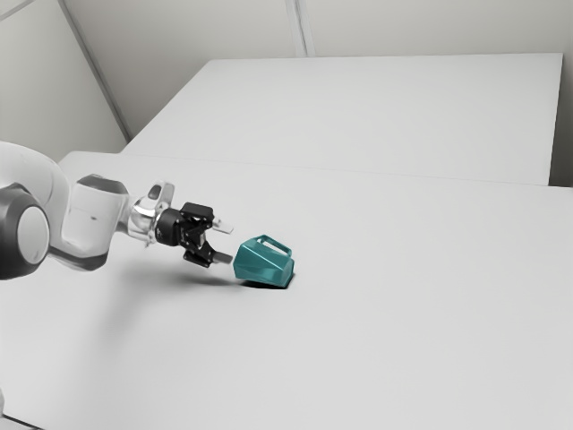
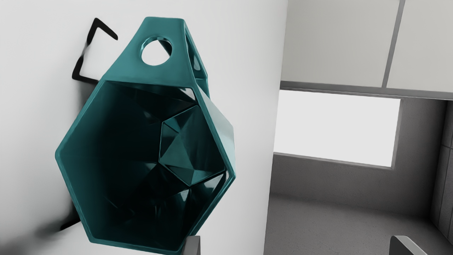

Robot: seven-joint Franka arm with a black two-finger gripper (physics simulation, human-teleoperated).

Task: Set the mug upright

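1. On the table, mug lying on its side, just past the gripper, toward the exterior view's right
2. Mug mouth faces the gripper; wrist view looks into it, down to the faceted base
3. Handle sits on the mug's upper part in exterior view; round hole at its mouth end in wrist view
4. Gripper fingers wide apart, mug not clamped
5. In the way: one finger overlaps a corner of the mug's rim in wrist view, other finger well aside; can't tell if finger and rim touch
6. Dark shadow under mug, thin black shadow lines beside it in wrist view
7. Behind: second white surface, then pale wall with a vertical strip
8. Wrist view, past table edge: bright white rectangle, grey surfaces around it
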